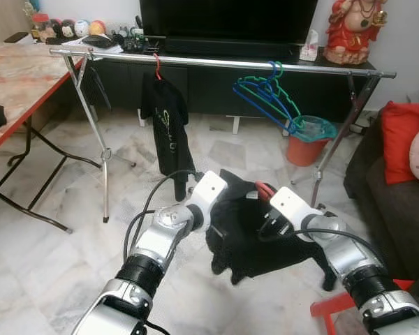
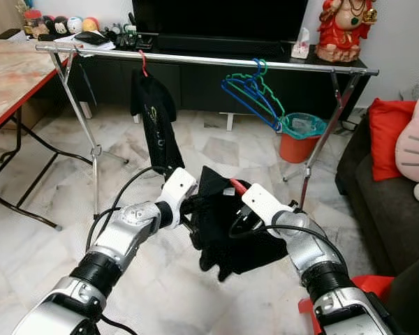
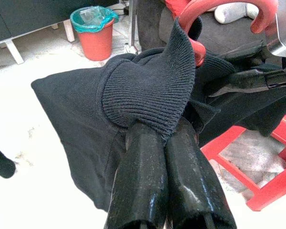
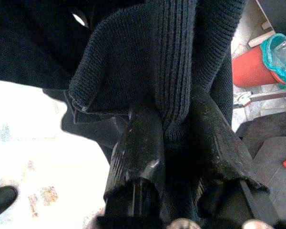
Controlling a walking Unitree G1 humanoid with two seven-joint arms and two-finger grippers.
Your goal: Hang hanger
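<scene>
We count: one clothes rail [image 1: 216, 63], spanning room. Two black garments: one hanging near rail's left end [image 1: 165, 125], one held between our two grippers [image 1: 255, 234]. Two red hangers: one on rail [image 1: 157, 66], one in held garment [image 1: 264, 188]. Empty hangers near rail's right end [image 1: 269, 98]: blue and green, number unclear. One orange bin [image 1: 307, 143].

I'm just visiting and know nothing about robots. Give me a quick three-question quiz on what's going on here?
1. True or false: both grippers grip the black sweater.
2. What colour is the hanger inside that sweater?
3. What already hangs on the rail? A) a towel B) a black shirt and empty hangers C) nothing

Key: 1 true, left gripper and right gripper; 2 red; 3 B.
</scene>
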